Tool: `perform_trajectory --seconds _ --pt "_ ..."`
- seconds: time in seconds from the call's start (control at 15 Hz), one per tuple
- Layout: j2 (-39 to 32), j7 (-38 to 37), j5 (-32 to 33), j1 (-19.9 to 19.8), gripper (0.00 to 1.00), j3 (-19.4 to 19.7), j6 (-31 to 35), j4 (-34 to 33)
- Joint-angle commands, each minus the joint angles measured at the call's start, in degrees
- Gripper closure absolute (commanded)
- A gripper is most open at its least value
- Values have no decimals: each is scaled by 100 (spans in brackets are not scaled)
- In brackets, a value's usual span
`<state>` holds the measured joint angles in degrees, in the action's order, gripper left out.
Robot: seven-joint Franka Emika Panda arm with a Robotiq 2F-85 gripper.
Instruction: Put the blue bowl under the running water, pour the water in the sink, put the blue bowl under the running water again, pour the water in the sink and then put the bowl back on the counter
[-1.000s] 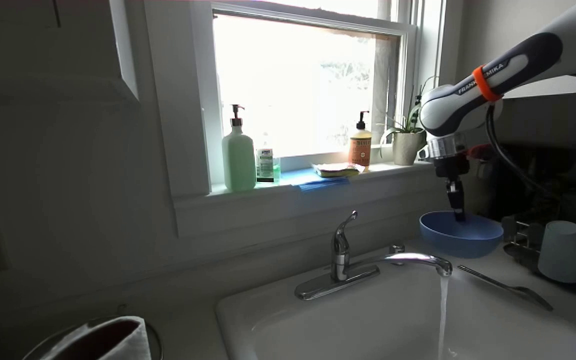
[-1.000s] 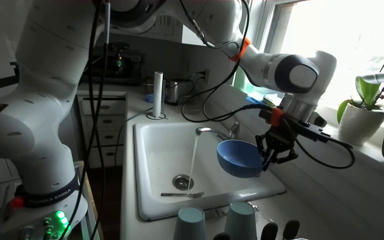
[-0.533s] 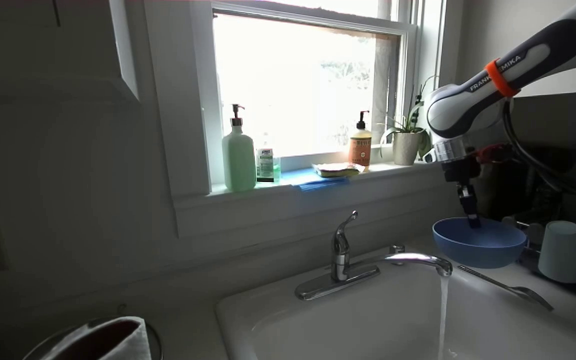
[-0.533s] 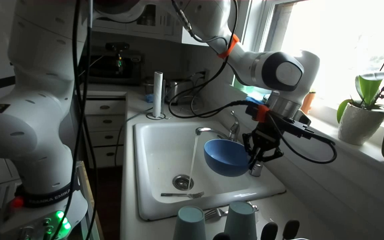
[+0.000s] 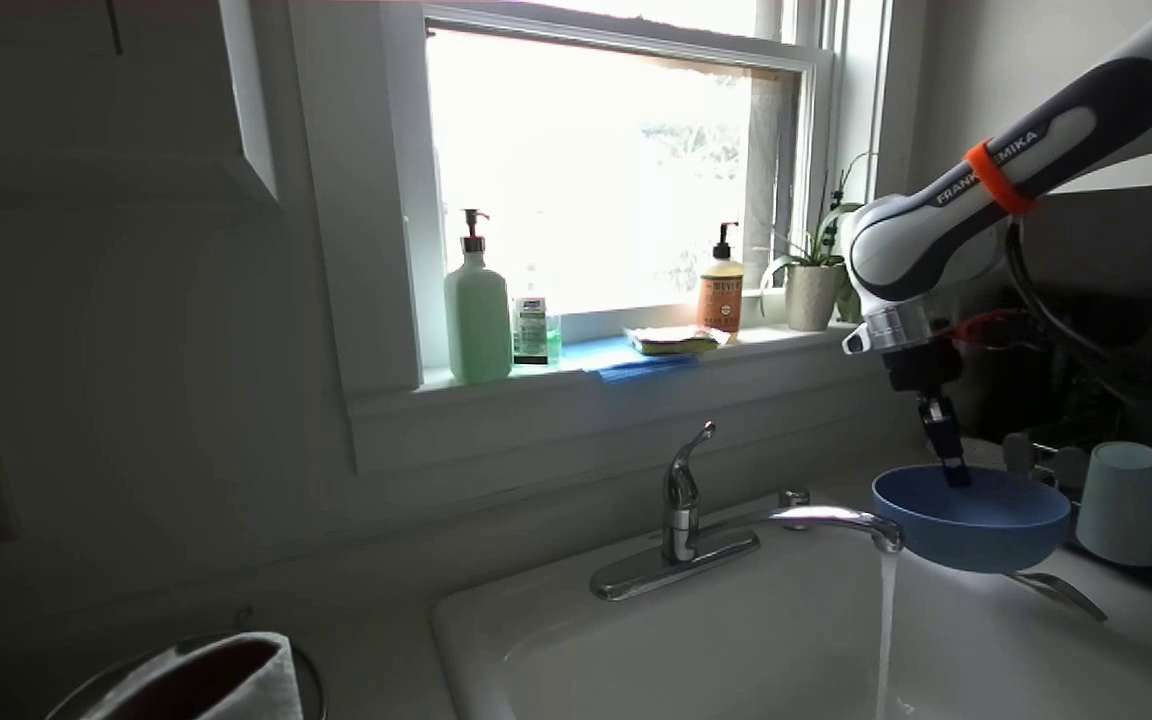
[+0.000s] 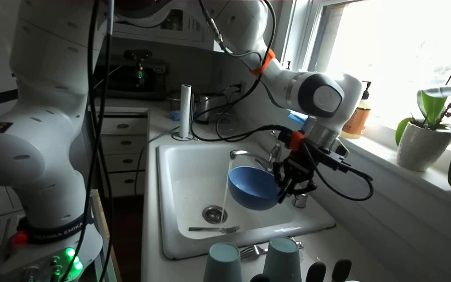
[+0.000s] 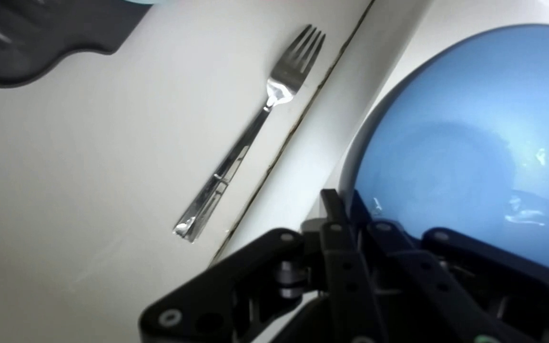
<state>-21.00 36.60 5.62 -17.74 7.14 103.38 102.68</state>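
Observation:
The blue bowl (image 5: 976, 535) hangs in the air over the sink (image 6: 186, 176), beside the tap spout (image 6: 245, 152). In an exterior view its rim (image 6: 231, 176) appears close to the running water (image 6: 226, 194); the stream still falls to the sink floor, outside the bowl. My gripper (image 7: 344, 197) is shut on the bowl's rim, one finger inside and one outside. In the wrist view the bowl (image 7: 446, 157) shows bright glints inside; I cannot tell whether it holds water. The counter (image 7: 88, 166) lies beside the sink's edge.
A fork (image 7: 250, 133) lies on the counter along the sink edge. Another fork (image 6: 213, 229) lies in the sink near the drain (image 6: 214, 214). Pale cups (image 6: 225, 260) stand upside down at a dark rack. The faucet lever (image 5: 684, 480) rises behind the spout.
The arm has carried the bowl from near the wall over the sink toward the spout and stream, and lower over the last half second. The gripper has stayed shut on its rim.

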Motion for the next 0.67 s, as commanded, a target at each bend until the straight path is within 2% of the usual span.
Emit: perform_trajectory --seconds 0.0,0.6 --pt "313 -51 -204 102 99 -88 144 692" --pt "650 -227 -941 286 99 -213 853 1523"
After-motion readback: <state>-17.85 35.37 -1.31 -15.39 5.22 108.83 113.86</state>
